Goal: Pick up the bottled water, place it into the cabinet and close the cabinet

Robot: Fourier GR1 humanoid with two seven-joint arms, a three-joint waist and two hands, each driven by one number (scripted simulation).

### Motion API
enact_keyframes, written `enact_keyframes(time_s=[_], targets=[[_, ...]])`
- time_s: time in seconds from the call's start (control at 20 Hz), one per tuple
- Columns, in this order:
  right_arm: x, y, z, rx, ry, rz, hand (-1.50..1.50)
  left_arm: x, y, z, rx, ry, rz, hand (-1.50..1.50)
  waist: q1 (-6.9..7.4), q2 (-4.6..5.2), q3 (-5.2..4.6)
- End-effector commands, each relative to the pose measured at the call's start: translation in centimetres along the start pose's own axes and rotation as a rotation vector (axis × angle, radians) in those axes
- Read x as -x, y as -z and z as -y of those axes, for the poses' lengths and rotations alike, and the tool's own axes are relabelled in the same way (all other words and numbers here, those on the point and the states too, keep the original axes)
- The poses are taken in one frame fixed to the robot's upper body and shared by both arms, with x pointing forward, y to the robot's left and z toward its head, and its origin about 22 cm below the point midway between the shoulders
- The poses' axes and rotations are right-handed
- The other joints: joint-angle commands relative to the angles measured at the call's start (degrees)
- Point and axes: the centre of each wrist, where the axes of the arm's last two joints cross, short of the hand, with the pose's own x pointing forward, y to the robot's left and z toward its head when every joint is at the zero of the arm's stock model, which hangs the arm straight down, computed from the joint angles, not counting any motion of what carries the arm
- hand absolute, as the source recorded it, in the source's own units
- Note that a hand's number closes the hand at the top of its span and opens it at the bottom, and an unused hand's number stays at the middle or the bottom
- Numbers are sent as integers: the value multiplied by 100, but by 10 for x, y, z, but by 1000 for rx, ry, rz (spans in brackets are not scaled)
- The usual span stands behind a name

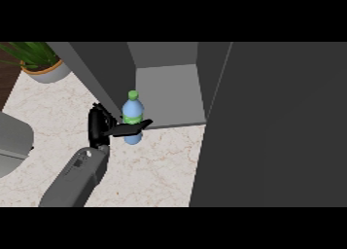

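You are looking at a pale marble counter. Far to the upper left of the fingers, a potted plant is standing on it. Just right of them, the open grey cabinet is sitting on it.

potted plant cropped at the top edge, left hand partly covering bottle

We see a pale blue bottle with a green cap and green label band, held by our black left hand on a grey forearm. The counter is cream marble with faint reddish veins. The cabinet is grey. At upper left, a green plant sits in a light grey pot with an orange rim.
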Motion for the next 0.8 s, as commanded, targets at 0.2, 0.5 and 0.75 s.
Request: enact_keyframes(time_s=[0.2,0.5,0.75], targets=[[-5,-3,2,-7,9,1,-150,-83,35,60,103,-148,130,-150,-237,118,-85],[-3,-1,3,-11,2,12,-150,-96,41,59,156,-181,157,-150,-309,109,-77],[-2,-2,4,-31,-5,3,-150,-98,22,65,276,-335,205,-150,-358,82,-90]])
